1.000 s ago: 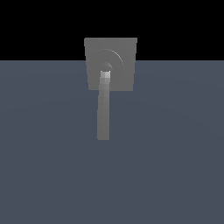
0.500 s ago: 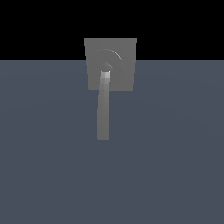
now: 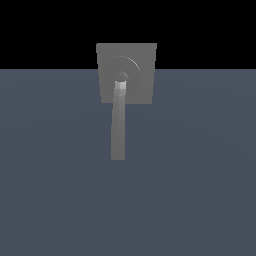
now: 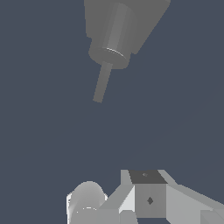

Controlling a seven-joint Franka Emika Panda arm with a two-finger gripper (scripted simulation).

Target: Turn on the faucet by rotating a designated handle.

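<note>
In the exterior view the faucet (image 3: 137, 75) is a matte grey square plate with raised rings. Its handle (image 3: 118, 130), a long narrow light-grey bar with a paler end at the rings, reaches from the plate's centre toward the camera side. The wrist view shows the faucet plate (image 4: 144, 17) with a thick stub, and the handle's thin bar (image 4: 102, 85) sticks out past it. My gripper (image 4: 146, 197) shows only in the wrist view, well apart from the handle and touching nothing. A single finger block is plain, so the gap between its fingers is unclear.
A flat blue-grey floor (image 3: 200, 190) spreads below and beside the faucet in the exterior view. A pale rounded part of my arm (image 4: 87, 201) sits beside the gripper in the wrist view. The arm does not appear in the exterior view.
</note>
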